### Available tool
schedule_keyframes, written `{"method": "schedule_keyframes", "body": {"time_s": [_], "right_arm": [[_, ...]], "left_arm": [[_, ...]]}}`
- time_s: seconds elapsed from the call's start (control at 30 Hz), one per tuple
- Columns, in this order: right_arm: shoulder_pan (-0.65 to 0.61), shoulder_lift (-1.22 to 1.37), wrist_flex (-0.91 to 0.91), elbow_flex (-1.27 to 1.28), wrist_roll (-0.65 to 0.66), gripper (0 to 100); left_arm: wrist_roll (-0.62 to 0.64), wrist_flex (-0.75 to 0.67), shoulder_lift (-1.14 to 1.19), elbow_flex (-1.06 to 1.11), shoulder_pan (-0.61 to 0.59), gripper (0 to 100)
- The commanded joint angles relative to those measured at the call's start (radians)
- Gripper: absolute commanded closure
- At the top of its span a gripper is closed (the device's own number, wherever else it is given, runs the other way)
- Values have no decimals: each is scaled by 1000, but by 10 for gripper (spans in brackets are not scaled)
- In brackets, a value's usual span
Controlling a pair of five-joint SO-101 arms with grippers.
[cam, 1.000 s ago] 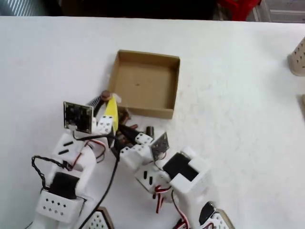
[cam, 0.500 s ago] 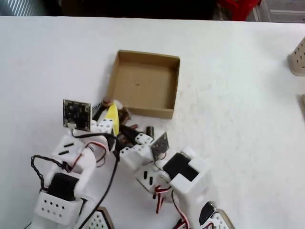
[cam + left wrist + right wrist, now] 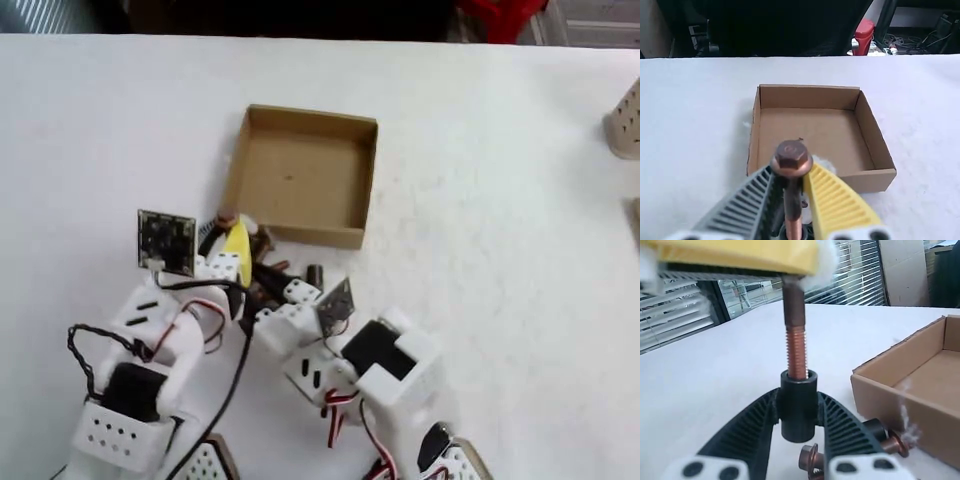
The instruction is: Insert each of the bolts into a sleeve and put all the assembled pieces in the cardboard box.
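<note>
The white table spans the high view. The open cardboard box sits just left of the frame's centre, its floor bare.

Both arms rise from the lower edge and meet just below the box's lower left corner. The left gripper, coming from the lower left with one grey and one yellow finger, is clamped on a copper bolt just under its hex head, and the shank hangs straight down. The right gripper, coming from the lower centre with black fingers, is clamped on a short black sleeve held upright directly under the bolt. The bolt's threaded end reaches into the sleeve's open top, with most of the thread still above the rim.

Two loose bolts and a spare sleeve lie on the table, close to the box's near wall.
</note>
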Motion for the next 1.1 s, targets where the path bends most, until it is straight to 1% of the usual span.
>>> {"method": "schedule_keyframes", "body": {"time_s": [0.0,0.03,0.17,0.27,0.43,0.53,0.6,0.87,0.97,1.07], "right_arm": [[2,-7,2,0,9,981],[2,-7,2,0,9,981],[-12,-5,2,3,9,981],[-13,-5,15,5,9,981],[-13,-15,44,5,9,981],[-13,-15,44,5,9,981],[-13,-15,44,5,9,981],[-13,-15,44,5,9,981],[-13,-15,44,5,9,981],[-13,-15,44,5,9,981]], "left_arm": [[3,2,-8,3,58,978],[-2,2,-8,5,61,978],[-84,2,-8,5,67,978],[-94,11,-8,6,65,978],[-97,84,-7,-11,59,978],[-170,173,-7,-41,61,978],[-207,209,-7,-49,62,978],[-209,215,-12,-9,67,971],[-206,222,-12,-2,59,902],[-141,247,-13,17,59,813]]}}
